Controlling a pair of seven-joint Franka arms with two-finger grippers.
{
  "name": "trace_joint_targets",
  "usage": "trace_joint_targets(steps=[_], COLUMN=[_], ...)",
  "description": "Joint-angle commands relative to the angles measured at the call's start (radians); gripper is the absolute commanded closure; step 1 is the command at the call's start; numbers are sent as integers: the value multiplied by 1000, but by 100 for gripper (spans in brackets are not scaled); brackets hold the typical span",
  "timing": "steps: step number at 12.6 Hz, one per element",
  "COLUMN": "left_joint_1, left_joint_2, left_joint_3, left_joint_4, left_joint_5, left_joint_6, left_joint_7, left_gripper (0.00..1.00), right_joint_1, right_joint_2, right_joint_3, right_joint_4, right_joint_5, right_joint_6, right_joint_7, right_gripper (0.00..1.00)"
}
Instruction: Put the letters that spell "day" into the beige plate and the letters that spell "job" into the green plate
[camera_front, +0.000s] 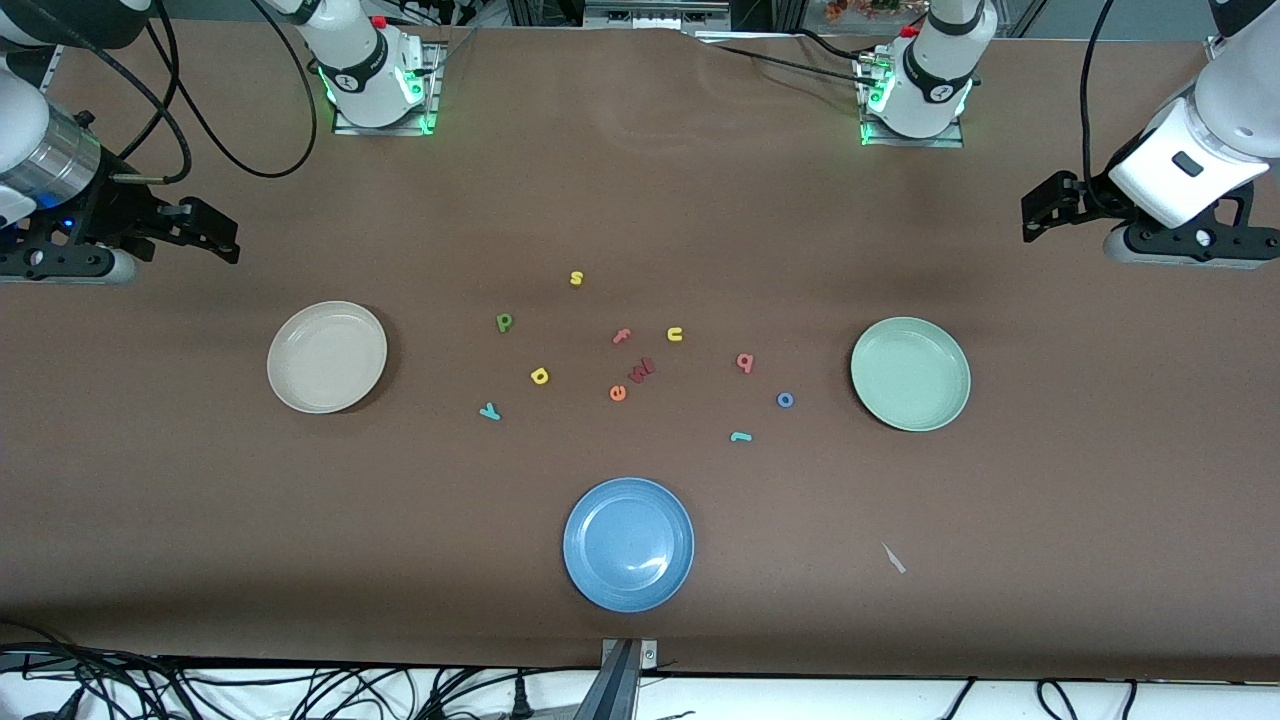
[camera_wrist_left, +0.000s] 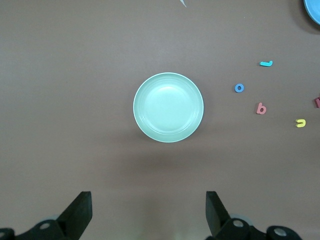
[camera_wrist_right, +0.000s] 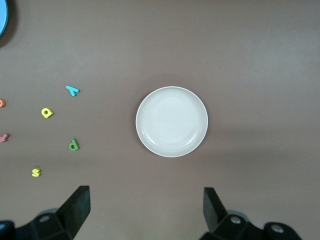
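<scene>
Nothing sorted yet: both plates bare, left end effector (camera_front: 1040, 212) and right end effector (camera_front: 215, 232) spread wide and empty above the counter (camera_front: 640, 600) ends, foam letters (camera_front: 540, 376) scattered between beige plate (camera_front: 327, 357) and green plate (camera_front: 910, 374), seemingly light, soft, flat, best pinched across a stroke.

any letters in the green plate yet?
No, the green plate is bare in the left wrist view; the blue o lies on the table beside it.

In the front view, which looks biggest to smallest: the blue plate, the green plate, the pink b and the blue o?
1. Blue plate, though it lies nearest the camera, so this is unsure.
2. Green plate.
3. Pink b and blue o look alike, both tiny.
</scene>
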Motion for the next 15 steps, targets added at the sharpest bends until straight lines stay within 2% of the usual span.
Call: trace_joint_targets(steps=[1,15], left_joint_1=[11,11], left_joint_2=[4,6], left_joint_3=[-5,-5], left_joint_4=[20,20], left_joint_5=[-16,-16], left_joint_6=[-17,-17], left_joint_7=[12,12], left_gripper=[0,0], right_joint_1=[-3,-6], right_joint_2=[5,5], right_joint_3=[2,1], right_joint_4=[17,18], right_joint_5=[6,6], right_joint_6=[-15,-16], right_joint_7=[9,1], right_gripper=[0,0])
